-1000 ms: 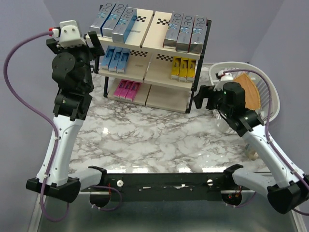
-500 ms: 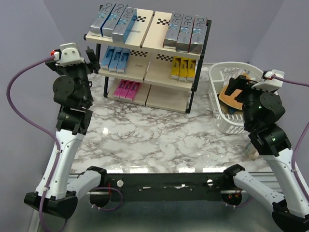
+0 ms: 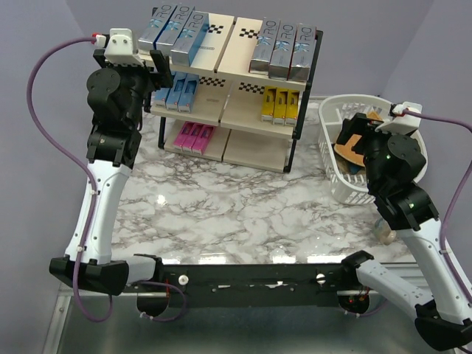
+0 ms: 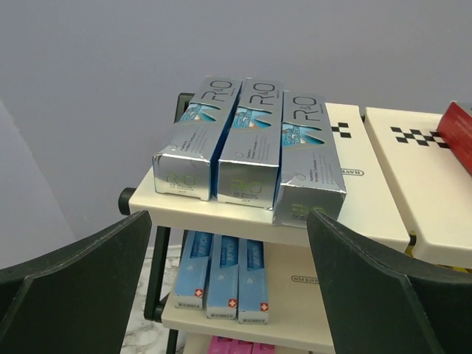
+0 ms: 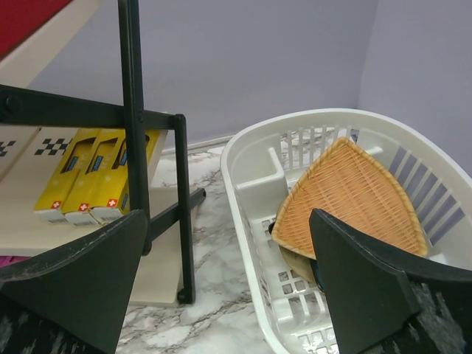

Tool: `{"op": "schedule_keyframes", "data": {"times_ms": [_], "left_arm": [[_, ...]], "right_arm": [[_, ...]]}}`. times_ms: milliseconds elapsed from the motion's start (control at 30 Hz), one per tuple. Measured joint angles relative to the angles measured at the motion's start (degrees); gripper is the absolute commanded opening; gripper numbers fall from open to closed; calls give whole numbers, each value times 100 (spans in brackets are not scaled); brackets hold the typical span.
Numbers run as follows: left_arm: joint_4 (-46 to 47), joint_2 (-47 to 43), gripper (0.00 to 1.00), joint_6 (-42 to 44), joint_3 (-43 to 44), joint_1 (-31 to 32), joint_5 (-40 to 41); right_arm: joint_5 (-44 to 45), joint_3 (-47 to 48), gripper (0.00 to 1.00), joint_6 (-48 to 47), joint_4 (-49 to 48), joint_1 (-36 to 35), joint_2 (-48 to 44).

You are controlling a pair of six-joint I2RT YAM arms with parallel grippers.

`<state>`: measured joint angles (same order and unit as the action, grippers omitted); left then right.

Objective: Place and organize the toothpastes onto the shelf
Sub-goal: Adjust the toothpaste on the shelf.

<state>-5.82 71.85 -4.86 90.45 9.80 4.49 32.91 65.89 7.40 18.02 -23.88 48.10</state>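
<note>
The shelf (image 3: 225,51) stands at the back with toothpastes on all tiers: silver ones (image 3: 173,31) top left, silver-red ones (image 3: 280,48) top right, light blue (image 3: 177,90), yellow (image 3: 280,103) and pink (image 3: 193,136) below. My left gripper (image 3: 158,70) is open and empty, raised at the shelf's top left corner; its wrist view shows the silver boxes (image 4: 247,140) and blue boxes (image 4: 225,276). My right gripper (image 3: 354,140) is open and empty over the white basket (image 3: 332,158), with the yellow boxes (image 5: 88,181) off to its left.
The white plastic basket (image 5: 254,221) at the right holds a wedge-shaped woven board (image 5: 354,195) with a dark item under it. A small tan object (image 3: 385,232) lies on the marble table in front of the basket. Purple cables trail from both wrists.
My left gripper has come down and moved right toward the shelf's top left corner. My right gripper swung from the shelf's right side to over the basket, then barely moved.
</note>
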Motion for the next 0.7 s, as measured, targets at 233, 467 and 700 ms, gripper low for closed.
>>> {"op": "schedule_keyframes", "data": {"times_ms": [233, 467, 700], "left_arm": [[-535, 319, 99, -168, 636, -37, -358], [-1034, 542, 99, -177, 955, -37, -426], [-1239, 789, 99, -184, 1051, -37, -435]], "right_arm": [[-44, -7, 100, 0, 2, 0, 0], [-42, -7, 100, -44, 2, 0, -9], [-42, -15, 100, -63, -2, 0, -13]]}}
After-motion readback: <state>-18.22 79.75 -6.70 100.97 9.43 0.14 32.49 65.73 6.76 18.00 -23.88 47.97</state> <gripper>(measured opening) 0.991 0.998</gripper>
